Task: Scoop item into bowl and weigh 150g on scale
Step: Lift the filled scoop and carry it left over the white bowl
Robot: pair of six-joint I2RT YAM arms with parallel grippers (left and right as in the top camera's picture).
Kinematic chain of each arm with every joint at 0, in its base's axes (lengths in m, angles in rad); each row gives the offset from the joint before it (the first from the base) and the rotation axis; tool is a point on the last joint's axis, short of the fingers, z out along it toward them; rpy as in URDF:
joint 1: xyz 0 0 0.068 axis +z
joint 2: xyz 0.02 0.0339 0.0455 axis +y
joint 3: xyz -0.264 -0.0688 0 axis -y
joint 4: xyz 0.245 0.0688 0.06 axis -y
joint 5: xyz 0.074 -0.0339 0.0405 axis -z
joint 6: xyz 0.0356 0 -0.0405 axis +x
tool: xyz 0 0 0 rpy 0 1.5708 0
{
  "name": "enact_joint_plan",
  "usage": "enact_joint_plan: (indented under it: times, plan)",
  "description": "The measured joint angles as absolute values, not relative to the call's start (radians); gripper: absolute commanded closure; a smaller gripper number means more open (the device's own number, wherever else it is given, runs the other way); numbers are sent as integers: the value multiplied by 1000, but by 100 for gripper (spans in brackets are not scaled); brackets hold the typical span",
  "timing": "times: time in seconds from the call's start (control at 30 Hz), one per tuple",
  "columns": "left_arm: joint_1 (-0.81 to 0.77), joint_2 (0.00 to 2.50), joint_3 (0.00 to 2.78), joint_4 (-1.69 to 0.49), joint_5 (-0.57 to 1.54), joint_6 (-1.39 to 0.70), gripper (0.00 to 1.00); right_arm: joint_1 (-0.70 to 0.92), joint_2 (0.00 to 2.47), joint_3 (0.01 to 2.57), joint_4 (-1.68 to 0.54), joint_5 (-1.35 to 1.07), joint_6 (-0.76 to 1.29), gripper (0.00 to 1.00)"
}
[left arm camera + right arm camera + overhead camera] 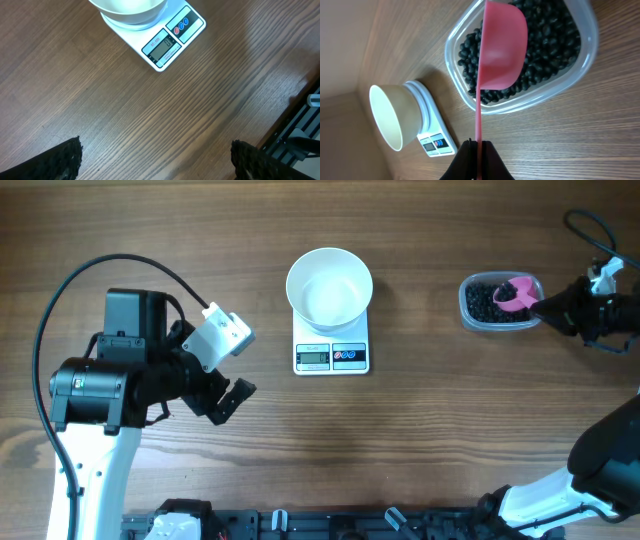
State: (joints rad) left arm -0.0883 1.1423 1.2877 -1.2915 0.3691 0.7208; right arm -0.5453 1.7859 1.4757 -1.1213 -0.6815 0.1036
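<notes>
Nothing weighed yet. The bowl (329, 285) sits empty on the scale (332, 356) at table (300, 450) centre. Most of the beans (545, 45) are in the clear tub (468, 315), at 3 o'clock from the scale. Your right gripper (477, 145) is clamped on the pink scoop (502, 50) handle, cup over the beans and loaded with some. Left gripper (156, 147) is released, idle at 8 o'clock. Left to do: scooping, transfers, hitting target weight.

The bowl (329, 285) and scale (331, 356) are white, the beans (550, 55) glossy black, scoop (502, 50) pink, tub (530, 104) clear, table (480, 430) brown wood-grain.
</notes>
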Motion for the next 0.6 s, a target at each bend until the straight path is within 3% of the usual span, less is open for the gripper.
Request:
enact_joint_plan:
  times: [0.6]
  plan:
    - [-88,1142,1288,-1291,369,721,0,-545,1786,1475,-1106,-966,33,96]
